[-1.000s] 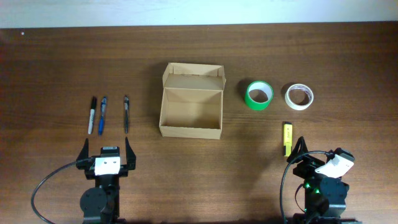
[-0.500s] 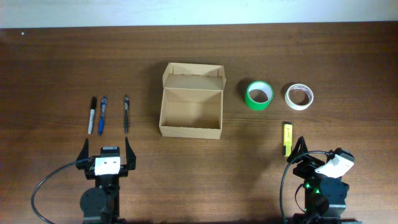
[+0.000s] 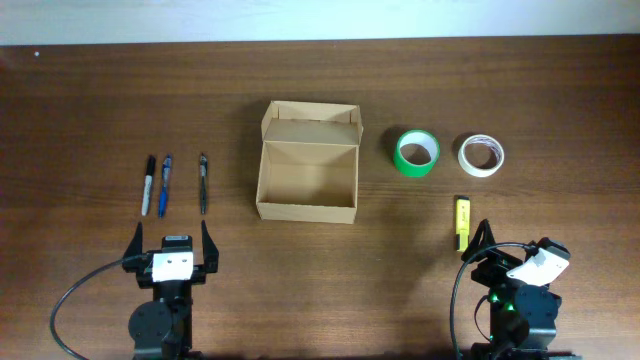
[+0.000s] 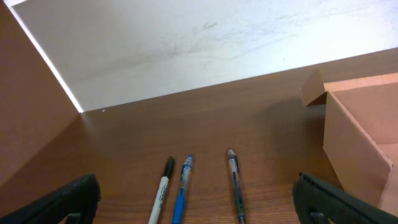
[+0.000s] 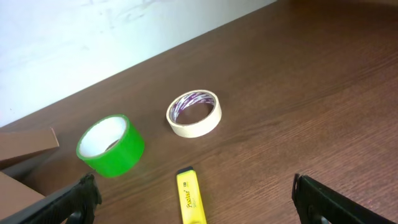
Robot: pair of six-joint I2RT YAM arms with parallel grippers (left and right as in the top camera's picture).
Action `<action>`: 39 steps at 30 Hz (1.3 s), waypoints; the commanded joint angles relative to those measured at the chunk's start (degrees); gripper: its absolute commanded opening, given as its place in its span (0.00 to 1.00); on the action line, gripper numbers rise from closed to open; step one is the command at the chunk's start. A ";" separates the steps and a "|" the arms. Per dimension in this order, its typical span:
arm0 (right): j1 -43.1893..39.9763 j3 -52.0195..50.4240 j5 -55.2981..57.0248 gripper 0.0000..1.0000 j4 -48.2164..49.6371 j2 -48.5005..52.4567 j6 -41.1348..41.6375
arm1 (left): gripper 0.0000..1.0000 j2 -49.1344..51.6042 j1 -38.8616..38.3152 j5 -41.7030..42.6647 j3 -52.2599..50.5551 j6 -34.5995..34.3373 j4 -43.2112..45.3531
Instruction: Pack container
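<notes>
The tan cardboard box [image 3: 306, 178] stands open at the table's middle, flap lid folded back; its left corner shows in the left wrist view [image 4: 367, 124]. A black-and-white marker [image 3: 148, 185], a blue pen [image 3: 164, 186] and a dark pen [image 3: 203, 183] lie left of it, also in the left wrist view [image 4: 161, 190]. A green tape roll [image 3: 415, 153], a white tape roll [image 3: 481, 155] and a yellow highlighter [image 3: 461, 222] lie to the right. My left gripper [image 3: 171, 243] is open and empty below the pens. My right gripper [image 5: 193, 208] is open and empty just below the highlighter [image 5: 190, 196].
The dark wooden table [image 3: 320, 90] ends at a white wall along the far edge [image 4: 186, 43]. Black cables run from both arm bases at the front edge.
</notes>
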 commanded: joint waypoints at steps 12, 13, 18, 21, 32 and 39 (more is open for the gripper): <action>-0.48 0.44 -17.57 0.99 -0.33 0.48 0.44 | 0.99 -0.26 0.22 9.31 1.84 -2.36 0.04; -0.46 1.60 -18.29 0.99 -0.39 1.03 0.42 | 0.99 0.04 0.22 9.22 3.17 -2.36 0.11; -0.48 11.30 -17.62 0.99 -0.57 8.13 -4.09 | 0.99 7.28 0.28 5.42 13.35 -4.09 -4.74; -0.48 19.74 -17.59 0.99 -4.98 17.25 -8.87 | 0.99 17.14 0.28 4.35 21.88 -5.44 -11.23; -0.48 61.09 -18.08 0.99 -29.90 60.85 -13.33 | 0.99 60.87 3.54 8.66 49.03 -4.87 -16.50; -0.46 72.89 -26.01 0.99 -35.08 75.91 -13.33 | 0.99 79.12 11.34 22.14 60.54 -4.85 -18.18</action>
